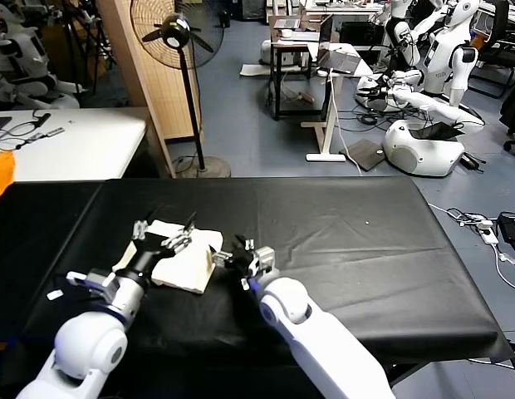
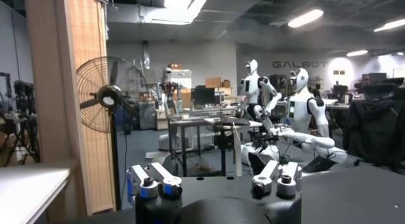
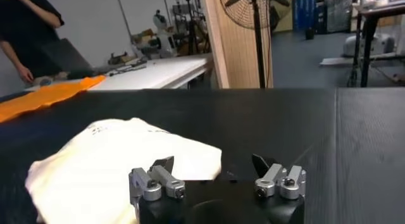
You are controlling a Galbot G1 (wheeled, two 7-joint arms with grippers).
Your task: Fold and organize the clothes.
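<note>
The clothes are one cream shirt lying as a folded, slightly rumpled packet on the black table cover, left of centre. My left gripper hovers over the packet's far left part, open and holding nothing. In the left wrist view that gripper looks out level over the table and the shirt is hidden. My right gripper sits just right of the shirt's near right corner, open and empty. In the right wrist view the shirt lies beside and beyond one finger of this gripper.
A standing fan and a wooden panel rise behind the table. A white table and a bright orange cloth are at the far left. White robots and cables lie on the floor at right. A person stands beyond the orange cloth.
</note>
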